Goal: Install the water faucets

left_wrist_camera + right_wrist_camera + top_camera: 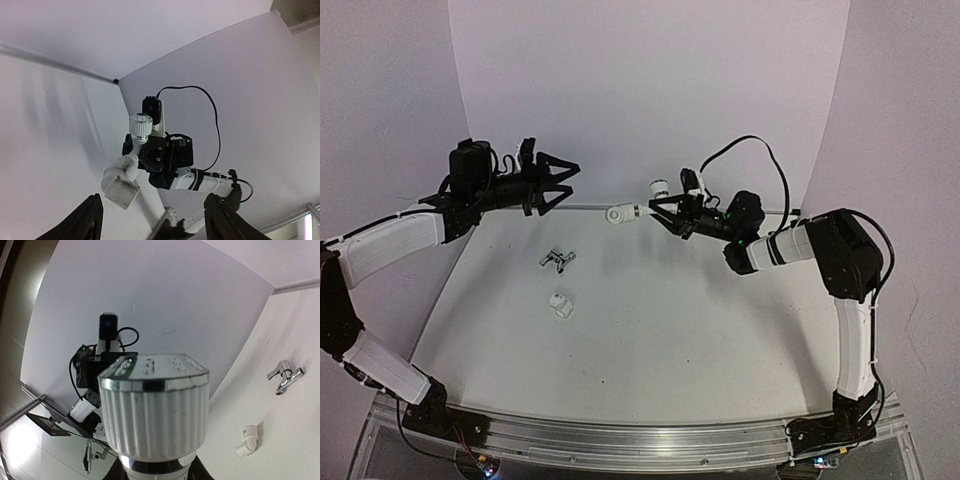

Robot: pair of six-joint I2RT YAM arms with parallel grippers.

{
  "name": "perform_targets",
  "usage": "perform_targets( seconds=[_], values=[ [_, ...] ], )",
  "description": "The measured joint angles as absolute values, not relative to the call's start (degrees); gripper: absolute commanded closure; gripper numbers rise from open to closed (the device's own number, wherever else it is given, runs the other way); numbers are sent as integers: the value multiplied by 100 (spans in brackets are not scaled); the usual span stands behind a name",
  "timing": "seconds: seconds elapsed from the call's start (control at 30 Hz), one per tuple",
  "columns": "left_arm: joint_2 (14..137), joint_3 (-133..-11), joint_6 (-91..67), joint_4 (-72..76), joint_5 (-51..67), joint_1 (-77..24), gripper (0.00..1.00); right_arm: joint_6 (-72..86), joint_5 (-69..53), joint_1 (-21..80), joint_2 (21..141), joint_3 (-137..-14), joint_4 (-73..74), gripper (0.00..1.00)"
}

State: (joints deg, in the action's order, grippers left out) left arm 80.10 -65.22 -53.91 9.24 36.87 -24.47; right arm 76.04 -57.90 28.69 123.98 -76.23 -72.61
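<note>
White plastic faucet fitting (620,214) with ribbed round knob (155,415): clamped in right gripper (655,208), jaws closed on its middle. Raised over far edge of white table (720,330), about 12 o'clock from table centre. Blocky spout end toward 9 o'clock, knob toward 12.

Left gripper (570,185) at 9 o'clock of the fitting, near but apart. Black fingers (85,220) spread wide, nothing between.

Silver-grey metal pronged piece (557,260) lying on table at 10 o'clock of centre. Small white plastic collar fitting (560,305) near it at 6 o'clock, not touching.
</note>
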Motion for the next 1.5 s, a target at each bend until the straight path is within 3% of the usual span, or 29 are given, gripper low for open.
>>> perform_targets(
  seconds=[0.2, 0.53, 0.73, 0.9, 1.23, 1.5],
  values=[
    [9088, -6728, -7402, 974, 4752, -2290, 21, 6502, -5881, 2892, 12300, -7648, -7282, 100],
    [9606, -6928, -8761, 1061, 5531, -2388, 7, 5640, -5749, 2911, 12300, -7769, -7284, 100],
    [9824, -6930, -9474, 2159, 5694, -2573, 8, 5502, -5616, 2961, 12298, -7787, -7283, 100],
    [10059, -6930, -9786, 2618, 5708, -2682, 26, 5396, -5435, 3066, 12229, -7739, -7271, 100],
    [10169, -7013, -9591, 2911, 5736, -2697, 77, 5161, -4968, 3279, 11939, -7433, -7289, 100],
    [10169, -7248, -8326, 3008, 5815, -2661, 99, 5802, -4100, 3488, 11553, -7093, -7195, 100]
  ],
)
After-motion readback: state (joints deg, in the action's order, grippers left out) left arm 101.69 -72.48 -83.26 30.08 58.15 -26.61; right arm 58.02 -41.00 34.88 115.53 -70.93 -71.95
